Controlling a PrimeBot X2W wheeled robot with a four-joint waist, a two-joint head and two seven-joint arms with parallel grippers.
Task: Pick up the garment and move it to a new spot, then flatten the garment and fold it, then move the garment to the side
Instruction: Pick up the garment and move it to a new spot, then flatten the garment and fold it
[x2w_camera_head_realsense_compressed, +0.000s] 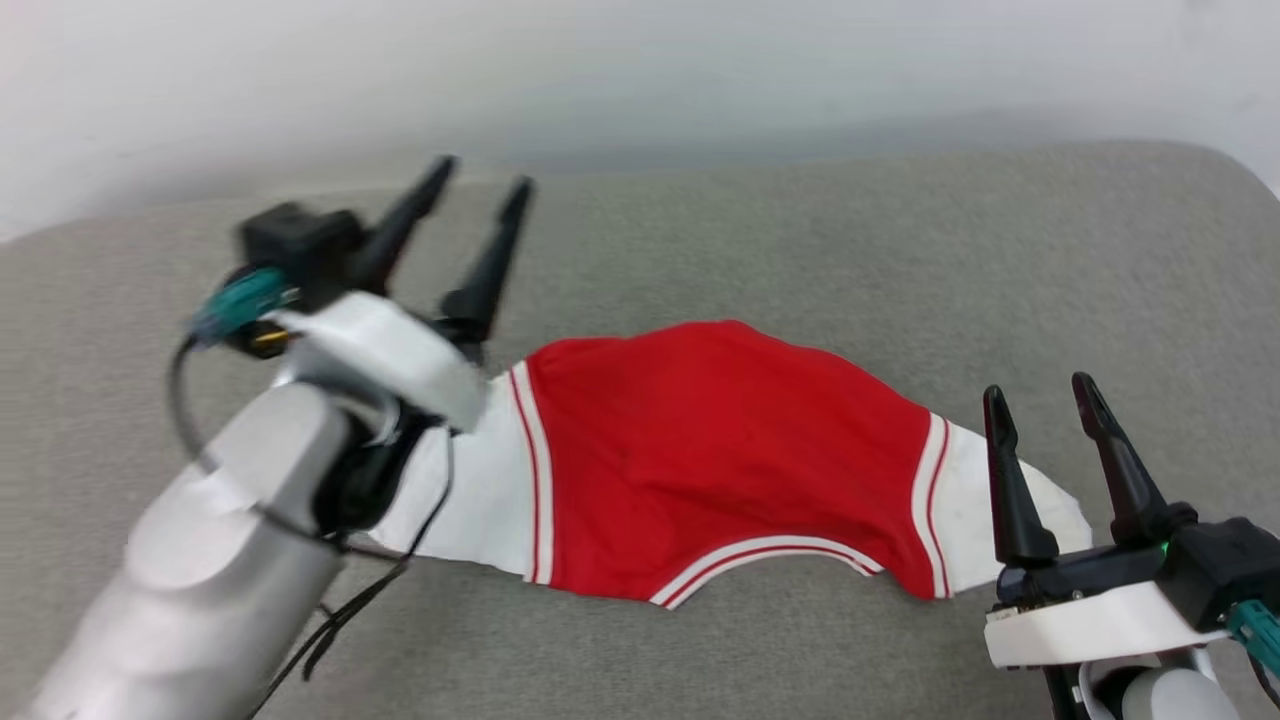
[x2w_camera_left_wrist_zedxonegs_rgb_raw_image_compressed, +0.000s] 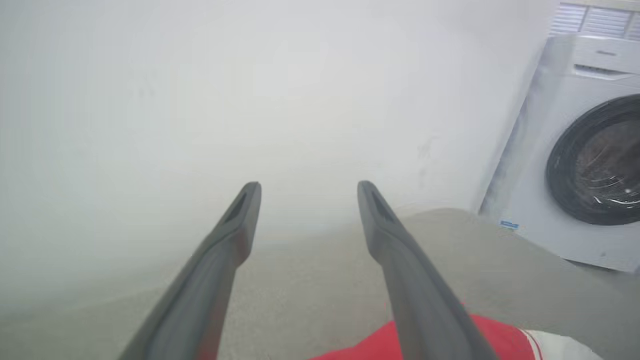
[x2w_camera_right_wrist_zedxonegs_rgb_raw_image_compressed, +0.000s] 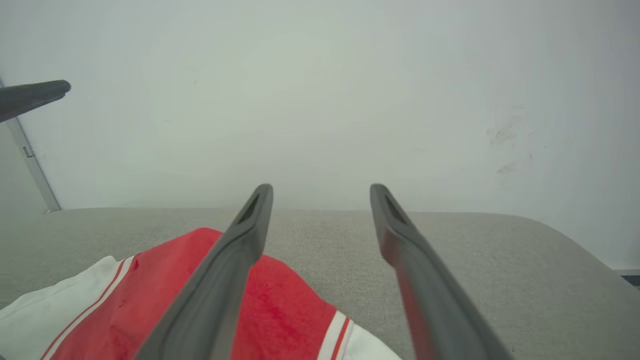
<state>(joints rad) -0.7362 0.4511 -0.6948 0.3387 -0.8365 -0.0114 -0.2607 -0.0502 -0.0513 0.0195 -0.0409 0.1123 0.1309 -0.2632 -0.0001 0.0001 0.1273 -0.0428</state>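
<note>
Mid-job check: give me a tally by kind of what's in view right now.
Garment: 1
Grippers: 2, left gripper and right gripper, both open
Washing machine: 1
Grey cushion: 1
Total: 5

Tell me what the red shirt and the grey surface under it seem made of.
The garment: soft matte knit, likely cotton jersey; it drapes with shallow folds. The grey surface: coarse woven upholstery cloth, matte, with visible weave and rounded corners; padding underneath is only a guess.
</note>
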